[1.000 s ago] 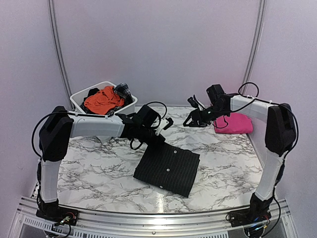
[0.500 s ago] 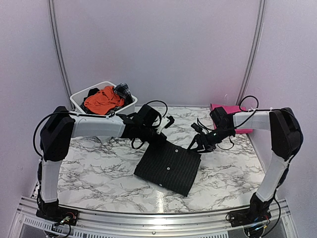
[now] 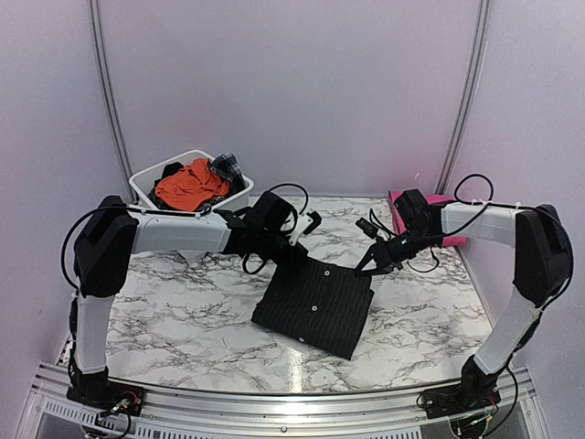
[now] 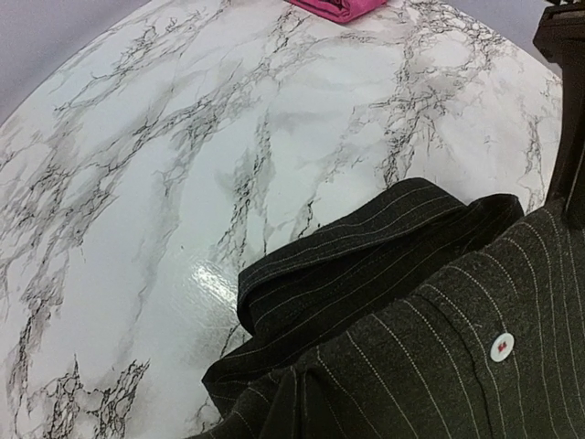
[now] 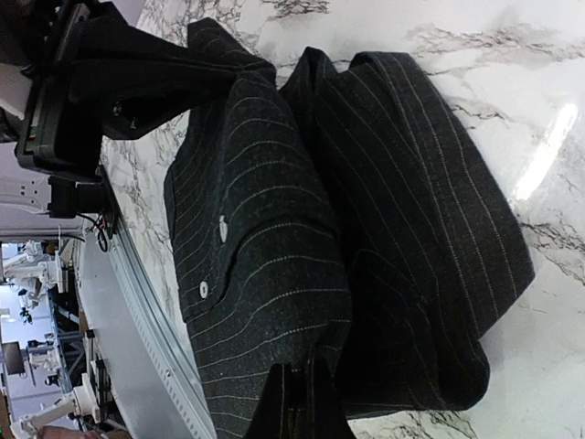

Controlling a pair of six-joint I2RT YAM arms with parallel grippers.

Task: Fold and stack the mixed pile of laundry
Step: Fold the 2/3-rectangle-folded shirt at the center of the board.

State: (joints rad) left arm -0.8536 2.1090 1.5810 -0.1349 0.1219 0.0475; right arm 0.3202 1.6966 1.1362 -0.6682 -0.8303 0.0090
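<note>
The black pinstriped shirt [image 3: 315, 306] lies folded in the middle of the table. My left gripper [image 3: 291, 252] is shut on its far left corner, and in the left wrist view the cloth [image 4: 439, 338] bunches up at the bottom edge. My right gripper [image 3: 375, 265] is shut on the far right corner, its dark fingers [image 5: 294, 407] pinching the fabric [image 5: 274, 274]. The magenta-pink cloth [image 3: 437, 230] lies folded at the back right, partly behind the right arm. The orange garment [image 3: 187, 183] and the dark plaid piece [image 3: 227, 167] sit in the tub.
The white plastic tub [image 3: 146, 186] stands at the back left corner. The left arm reaches across the table's left half towards the middle. A metal rail [image 3: 274, 407] runs along the near edge. Walls close in the table at the back and on both sides.
My right gripper came forward over the table, dropped to the shirt's far right corner and shut on it. The shirt shifted slightly. The left gripper kept its hold.
</note>
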